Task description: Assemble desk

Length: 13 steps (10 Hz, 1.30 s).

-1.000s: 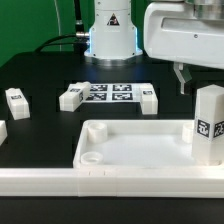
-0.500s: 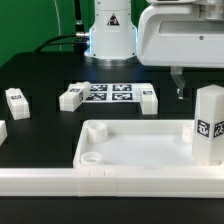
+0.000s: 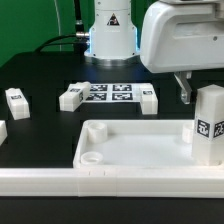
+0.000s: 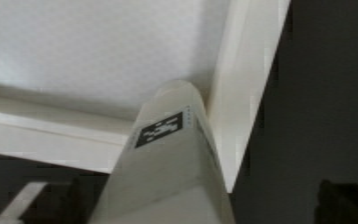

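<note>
The gripper (image 3: 186,90) hangs wide open and empty beside the upright leg (image 3: 207,122); it should centre squarely before closing, without nudging the tabletop (image 3: 140,152).

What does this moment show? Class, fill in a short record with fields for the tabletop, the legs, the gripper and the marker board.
tabletop: white tray, lying flat, nearest the camera
upright leg: standing on the tabletop at the exterior view's right
loose legs: at least three lying down, two flanking the marker board
gripper: above and behind the upright leg, holding nothing visible; jaw state unclear
</note>
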Available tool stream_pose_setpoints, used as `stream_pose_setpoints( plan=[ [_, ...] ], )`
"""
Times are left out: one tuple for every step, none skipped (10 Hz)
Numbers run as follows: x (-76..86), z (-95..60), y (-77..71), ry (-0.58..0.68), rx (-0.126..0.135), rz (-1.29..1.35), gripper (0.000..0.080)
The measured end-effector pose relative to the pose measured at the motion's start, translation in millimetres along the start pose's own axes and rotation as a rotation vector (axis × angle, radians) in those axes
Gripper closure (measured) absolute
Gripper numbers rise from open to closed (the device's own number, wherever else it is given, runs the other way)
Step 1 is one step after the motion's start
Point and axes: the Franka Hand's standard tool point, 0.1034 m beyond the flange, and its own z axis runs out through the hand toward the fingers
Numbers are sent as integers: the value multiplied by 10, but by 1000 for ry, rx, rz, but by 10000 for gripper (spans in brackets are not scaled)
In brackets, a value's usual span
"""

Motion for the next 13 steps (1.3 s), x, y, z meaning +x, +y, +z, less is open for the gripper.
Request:
stream_pose_setpoints(
  plan=[
    [-2, 1, 9, 0, 0, -79, 150],
    [-5, 2, 20, -1, 0, -133, 150],
    [-6, 2, 28, -1, 0, -217, 150],
    [-6, 3, 29, -1, 0, -241, 150],
    [-7, 4, 28, -1, 0, -237, 288],
    [-8, 4, 29, -2, 0, -237, 288],
    [-8, 5, 28, -2, 1, -222, 427],
    [-9, 5, 34, -2, 0, -204, 511],
    [-10, 5, 34, -2, 0, -205, 511],
    [-9, 6, 33, 0, 5, -106, 511],
    [-6, 5, 32, 3, 10, 13, 511],
    [-4, 6, 36, 5, 16, 105, 511],
    [-3, 9, 48, 10, 32, 233, 511]
  ],
)
